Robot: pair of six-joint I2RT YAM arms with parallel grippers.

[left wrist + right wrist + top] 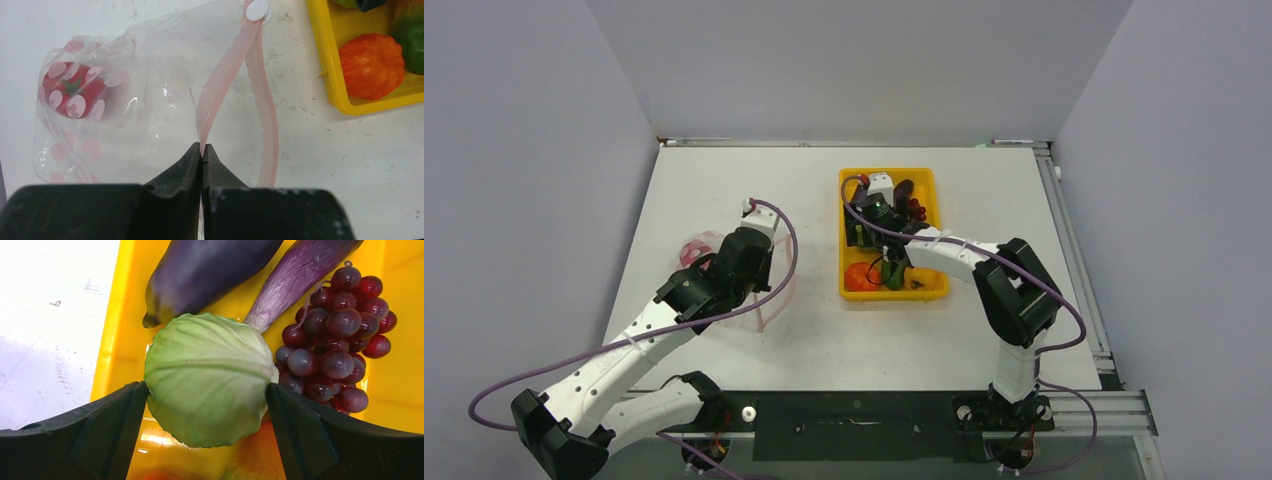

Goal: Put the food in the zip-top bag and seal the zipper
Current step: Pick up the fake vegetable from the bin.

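Note:
The zip-top bag (150, 100) lies on the white table to the left, clear with pink dots. A red tomato (72, 90) rests inside its far end. My left gripper (202, 147) is shut on the upper strip of the pink zipper (225, 80), which stands apart from the lower strip. My right gripper (207, 395) is over the yellow tray (117, 315), its jaws wide and pressed on both sides of a green cabbage (210, 375). Two dark purple eggplants (210, 270) and purple-red grapes (340, 340) lie in the tray beyond it.
An orange pepper (372, 65) and a green piece (412, 40) sit in the tray's near end. The zipper's white slider tab (257, 10) is at the strip's far end. The tray (929, 180) stands right of the bag (699, 248).

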